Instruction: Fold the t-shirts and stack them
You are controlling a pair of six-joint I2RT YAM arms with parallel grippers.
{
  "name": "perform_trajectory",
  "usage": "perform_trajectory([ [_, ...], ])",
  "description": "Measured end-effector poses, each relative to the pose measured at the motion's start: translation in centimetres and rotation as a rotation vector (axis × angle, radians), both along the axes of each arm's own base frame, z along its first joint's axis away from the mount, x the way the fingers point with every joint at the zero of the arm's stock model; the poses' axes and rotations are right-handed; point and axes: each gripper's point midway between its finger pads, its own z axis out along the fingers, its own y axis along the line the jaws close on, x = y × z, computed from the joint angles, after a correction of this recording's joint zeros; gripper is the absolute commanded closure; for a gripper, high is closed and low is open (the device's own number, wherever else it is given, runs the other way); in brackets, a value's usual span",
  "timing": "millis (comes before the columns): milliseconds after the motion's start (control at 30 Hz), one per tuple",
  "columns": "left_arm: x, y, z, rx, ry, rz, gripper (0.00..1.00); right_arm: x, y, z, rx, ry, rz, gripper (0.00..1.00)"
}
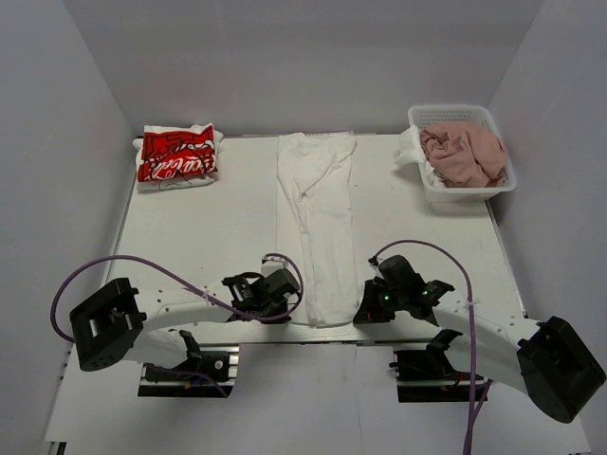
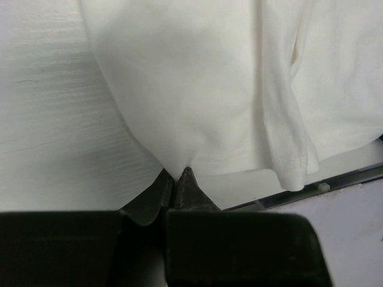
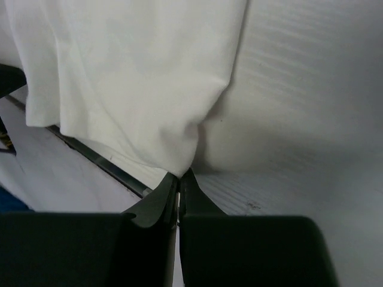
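Note:
A large white t-shirt (image 1: 318, 218) lies folded into a long narrow strip down the middle of the table. My left gripper (image 1: 296, 305) is shut on the strip's near left corner (image 2: 179, 161). My right gripper (image 1: 360, 313) is shut on its near right corner (image 3: 179, 167). A folded white shirt with red script-logo print (image 1: 176, 154) lies at the far left. A dusty-pink shirt (image 1: 465, 154) is bunched in the basket. The white shirt's chest print is hidden.
A white plastic mesh basket (image 1: 495, 121) stands at the far right corner. The table's near edge (image 2: 335, 179) runs just under the shirt's hem. Purple cables loop over both arms. White walls close in the back and sides.

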Motion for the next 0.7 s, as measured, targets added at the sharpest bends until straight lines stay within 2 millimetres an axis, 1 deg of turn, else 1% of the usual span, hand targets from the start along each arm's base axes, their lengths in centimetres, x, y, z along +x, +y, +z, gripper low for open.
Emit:
perform_trajectory([
  [100, 0.9, 0.1, 1.0, 0.023, -0.034, 0.02, 1.0, 1.6, -0.2, 0.8, -0.046, -0.057, -0.027, 1.0],
  [167, 2.0, -0.2, 2.3, 0.027, -0.075, 0.041, 1.0, 3.1, 0.2, 2.0, -0.049, -0.112, -0.045, 1.0],
  [300, 5.1, -1.5, 6.8, 0.01, -0.187, 0.107, 1.0, 6.7, 1.2, 4.6, -0.062, -0.217, -0.095, 1.0],
  [367, 7.2, -2.1, 9.1, 0.001, -0.245, 0.151, 1.0, 8.7, 1.8, 5.8, -0.074, -0.258, -0.12, 1.0],
  [433, 9.3, -2.2, 10.6, 0.024, -0.286, 0.202, 1.0, 10.8, 2.2, 6.9, -0.096, -0.293, -0.152, 1.0],
  [500, 11.5, -2.0, 10.9, 0.067, -0.303, 0.254, 1.0, 13.0, 2.7, 7.8, -0.113, -0.329, -0.189, 1.0],
  [600, 15.0, -1.0, 10.3, 0.149, -0.307, 0.326, 1.0, 16.0, 2.8, 8.8, -0.148, -0.369, -0.235, 1.0],
  [700, 18.3, 0.1, 9.7, 0.204, -0.309, 0.373, 1.0, 19.4, 3.1, 10.1, -0.175, -0.411, -0.274, 1.0],
])
